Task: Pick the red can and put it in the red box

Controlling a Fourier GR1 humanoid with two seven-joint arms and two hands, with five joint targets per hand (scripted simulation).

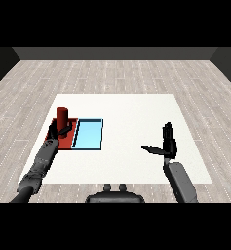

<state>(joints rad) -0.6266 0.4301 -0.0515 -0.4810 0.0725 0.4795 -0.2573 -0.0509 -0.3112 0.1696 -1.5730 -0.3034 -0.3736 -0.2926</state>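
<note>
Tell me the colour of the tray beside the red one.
Light blue, clearest in the head view.

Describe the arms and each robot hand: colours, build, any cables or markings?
Both forearms are grey, rounded, segmented tubes that come in from the lower corners. The left robot hand and the right robot hand are black, each with slim fingers and a thumb. No cables, markings or sleeves show.
</note>
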